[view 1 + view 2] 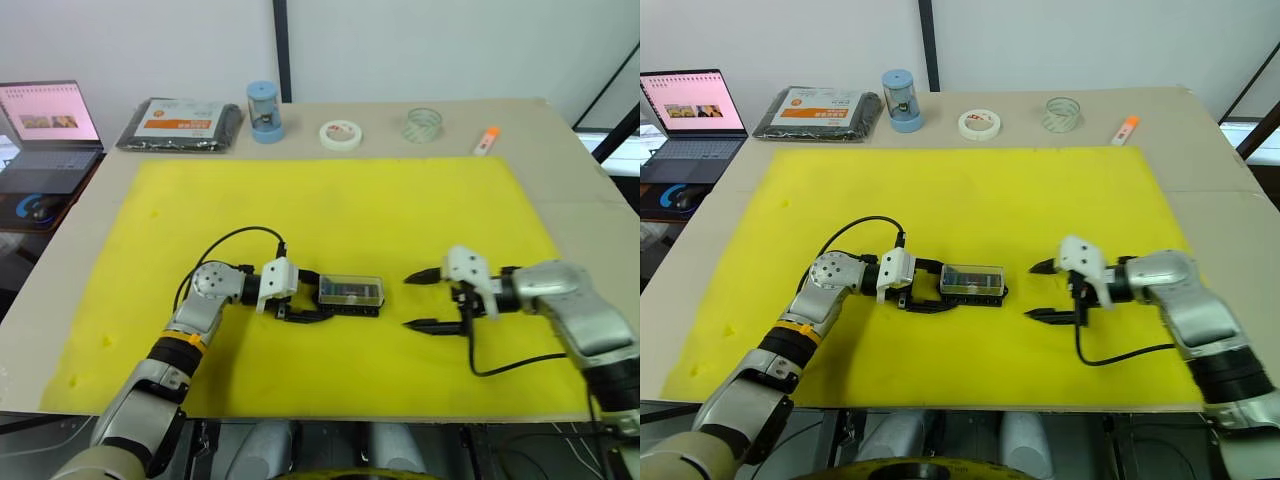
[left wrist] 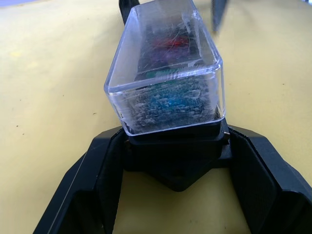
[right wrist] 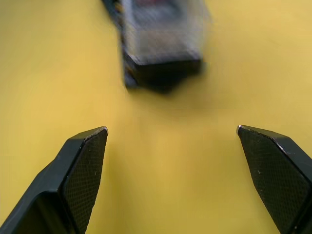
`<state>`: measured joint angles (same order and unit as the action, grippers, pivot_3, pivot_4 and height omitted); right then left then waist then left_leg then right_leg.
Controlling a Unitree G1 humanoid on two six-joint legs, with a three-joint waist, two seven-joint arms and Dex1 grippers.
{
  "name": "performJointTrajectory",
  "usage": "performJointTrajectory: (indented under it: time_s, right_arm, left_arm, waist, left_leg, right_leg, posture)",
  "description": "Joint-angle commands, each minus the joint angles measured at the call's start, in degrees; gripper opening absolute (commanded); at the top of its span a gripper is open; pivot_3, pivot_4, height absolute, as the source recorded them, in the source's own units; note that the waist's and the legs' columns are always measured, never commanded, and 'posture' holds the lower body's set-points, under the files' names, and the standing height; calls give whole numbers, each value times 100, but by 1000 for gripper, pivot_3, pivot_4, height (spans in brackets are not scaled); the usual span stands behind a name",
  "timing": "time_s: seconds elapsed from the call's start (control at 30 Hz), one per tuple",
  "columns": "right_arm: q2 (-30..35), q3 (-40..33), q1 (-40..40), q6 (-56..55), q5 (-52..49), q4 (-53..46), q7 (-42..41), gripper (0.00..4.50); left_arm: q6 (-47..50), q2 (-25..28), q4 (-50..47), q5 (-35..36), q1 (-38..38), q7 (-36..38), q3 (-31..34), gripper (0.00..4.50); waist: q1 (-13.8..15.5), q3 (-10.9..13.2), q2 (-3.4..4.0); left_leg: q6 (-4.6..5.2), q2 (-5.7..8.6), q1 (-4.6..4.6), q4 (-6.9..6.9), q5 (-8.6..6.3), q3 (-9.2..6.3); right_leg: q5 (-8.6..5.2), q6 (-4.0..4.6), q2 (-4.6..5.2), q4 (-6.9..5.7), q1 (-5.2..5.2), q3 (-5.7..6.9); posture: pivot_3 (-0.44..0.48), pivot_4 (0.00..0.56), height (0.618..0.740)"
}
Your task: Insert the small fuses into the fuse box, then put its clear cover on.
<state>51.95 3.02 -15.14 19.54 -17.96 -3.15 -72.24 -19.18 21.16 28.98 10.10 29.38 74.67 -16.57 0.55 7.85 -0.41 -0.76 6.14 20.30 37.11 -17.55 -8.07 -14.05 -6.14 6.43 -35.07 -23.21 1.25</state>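
the fuse box [image 1: 349,304], a small black block, lies flat on the yellow mat near the middle of the desk. the clear cover [image 2: 165,68] sits on top of it. through the cover, small fuses [image 2: 168,100] show in teal, green, red and purple.

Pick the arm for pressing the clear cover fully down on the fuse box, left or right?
Probably right. The left gripper has its fingers around the end of the fuse box, steadying it under the clear cover. The right gripper hangs open and free just beside it on the yellow mat.
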Motion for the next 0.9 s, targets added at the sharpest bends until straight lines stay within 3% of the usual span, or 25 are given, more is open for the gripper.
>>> performJointTrajectory:
  time_s: [0.03,0.13,0.3,0.47,0.5,0.67,0.8,0.9]
  right_arm:
    - [24,-585,-161,235,-399,-441,249,4480]
    - [-116,-798,-298,615,-754,-854,511,3855]
    - [-437,-692,-474,1382,-1390,-1969,962,2130]
    - [-678,-368,-726,1510,-1377,-2351,1270,225]
    - [-706,-341,-764,1521,-1385,-2364,1300,30]
    - [-897,-44,-847,1512,-1282,-2337,1463,30]
    - [-480,1522,-634,1344,318,-1846,1487,30]
    - [-710,1639,-551,1298,334,-1553,1566,30]
  left_arm:
    - [-18,58,67,-116,-105,-55,37,2745]
    - [-32,51,129,-137,-81,-85,51,2745]
    - [-41,14,192,-155,-23,-98,46,2745]
    - [-39,5,206,-162,-1,-73,45,2745]
    - [-42,8,209,-165,2,-71,45,2745]
    - [-32,34,173,-181,-19,-73,40,2745]
    - [-1,44,108,-176,-60,-75,35,2745]
    - [26,50,38,-194,-100,-67,11,2745]
  waist:
    - [-12,0,1]
    - [-11,-2,3]
    - [16,-2,3]
    - [16,-3,2]
    - [16,-3,1]
    - [13,-3,1]
    - [10,-7,-3]
    - [-18,-34,-2]
  left_leg:
    - [0,-1,-1,0,0,0]
    - [-1,-5,-2,0,1,0]
    - [-1,-4,3,0,0,-3]
    - [-1,-1,2,1,0,-3]
    - [-1,-1,2,1,0,-4]
    - [-1,0,2,1,0,-5]
    - [-1,0,0,1,0,-4]
    - [0,2,-4,0,0,1]
  right_leg:
    - [0,0,0,0,0,0]
    - [0,0,-1,-3,1,-1]
    - [0,0,2,0,0,-1]
    - [0,0,4,0,1,-1]
    - [0,0,4,0,1,-1]
    - [0,0,3,-1,1,3]
    - [0,0,0,-2,0,4]
    - [0,0,-1,-2,1,0]
  posture:
    - [0,150,740]
    - [0,150,740]
    - [0,150,740]
    - [0,150,740]
    - [0,150,740]
    - [0,150,740]
    - [0,150,740]
    - [0,150,740]
